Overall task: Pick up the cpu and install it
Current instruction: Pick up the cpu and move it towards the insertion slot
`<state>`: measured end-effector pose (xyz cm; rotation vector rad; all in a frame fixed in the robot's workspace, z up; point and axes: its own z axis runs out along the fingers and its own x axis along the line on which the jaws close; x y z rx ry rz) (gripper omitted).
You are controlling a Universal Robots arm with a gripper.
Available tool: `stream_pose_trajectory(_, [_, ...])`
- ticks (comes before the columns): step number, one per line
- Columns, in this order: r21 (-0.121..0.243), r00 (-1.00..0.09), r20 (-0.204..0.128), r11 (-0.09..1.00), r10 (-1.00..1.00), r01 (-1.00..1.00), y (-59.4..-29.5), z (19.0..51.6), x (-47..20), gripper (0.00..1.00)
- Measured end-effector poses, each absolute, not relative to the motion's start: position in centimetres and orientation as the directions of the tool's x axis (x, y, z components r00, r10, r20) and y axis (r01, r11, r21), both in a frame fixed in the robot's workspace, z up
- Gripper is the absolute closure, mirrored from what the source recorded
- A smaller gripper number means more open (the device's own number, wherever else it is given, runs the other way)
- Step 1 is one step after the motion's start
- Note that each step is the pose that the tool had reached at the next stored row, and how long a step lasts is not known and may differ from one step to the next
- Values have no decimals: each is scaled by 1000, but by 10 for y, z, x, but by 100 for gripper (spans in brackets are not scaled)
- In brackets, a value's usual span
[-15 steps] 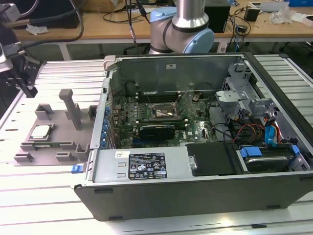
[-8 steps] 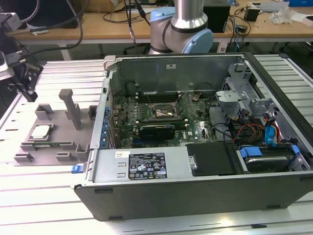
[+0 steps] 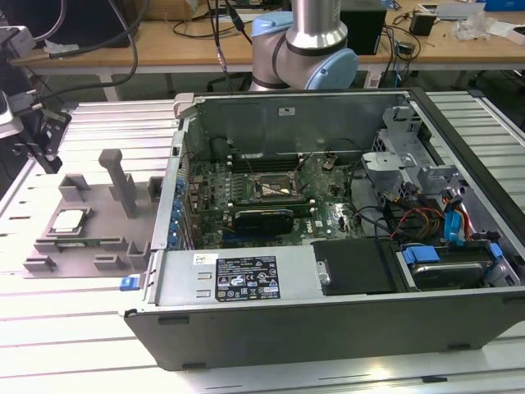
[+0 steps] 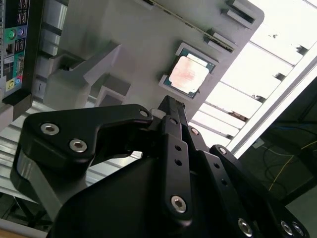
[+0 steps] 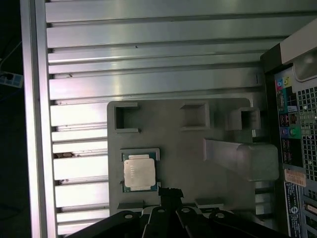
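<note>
Tool [image 4: 169,103], jaws together, points down toward the cpu [image 4: 189,74].

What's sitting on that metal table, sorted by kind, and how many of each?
cpu: 1
grey plastic tray: 1
memory stick: 1
open computer case: 1
Total: 4

Silver-grey cpu [image 5: 139,173], plain grey tray [image 5: 183,144], green motherboard [image 3: 330,215].

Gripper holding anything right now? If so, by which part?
Nothing is held. In the first wrist view the cpu lies flat in its pocket on the grey tray, and the gripper hangs by its corner with no grasp on it.
</note>
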<state>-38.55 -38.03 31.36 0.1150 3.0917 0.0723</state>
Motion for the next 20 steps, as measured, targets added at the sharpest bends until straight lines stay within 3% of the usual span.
stream_pose_trajectory(20, [48, -996, -45, 996, 75, 73, -380, 313, -404, 89])
